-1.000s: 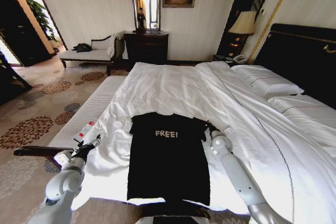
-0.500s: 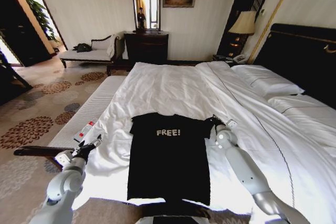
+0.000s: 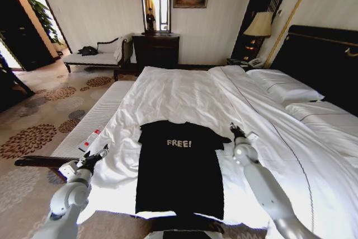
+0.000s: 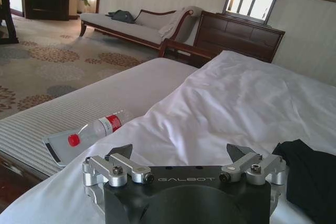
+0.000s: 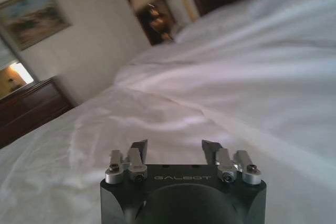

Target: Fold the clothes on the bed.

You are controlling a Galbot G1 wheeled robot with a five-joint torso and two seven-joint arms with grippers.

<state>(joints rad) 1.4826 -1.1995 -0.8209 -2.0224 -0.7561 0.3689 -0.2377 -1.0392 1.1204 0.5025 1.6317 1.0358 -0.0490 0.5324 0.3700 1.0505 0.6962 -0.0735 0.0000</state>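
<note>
The clothes, a black T-shirt [image 3: 179,166] with white "FREE!" lettering, lie flat and face up on the near end of the bed [image 3: 184,93], sleeves spread. My right gripper [image 3: 234,129] hovers just past the shirt's right sleeve, open and holding nothing; the right wrist view shows my right gripper [image 5: 175,148] over bare white duvet [image 5: 220,93]. At the bed's left edge my left gripper [image 3: 101,153] stays well clear of the shirt. In the left wrist view my left gripper [image 4: 181,153] stands wide open, with a corner of the T-shirt [image 4: 310,177] off to one side.
A narrow striped white bench [image 3: 92,121] runs along the bed's left side with a water bottle [image 4: 100,128] on it. Pillows [image 3: 282,88] and a dark headboard [image 3: 321,54] are at the right. A dresser [image 3: 156,50] and chaise [image 3: 95,57] stand by the far wall.
My right gripper drew the shirt's right sleeve outward to the right, then came off it and now sits slightly farther right. The left arm has not moved.
</note>
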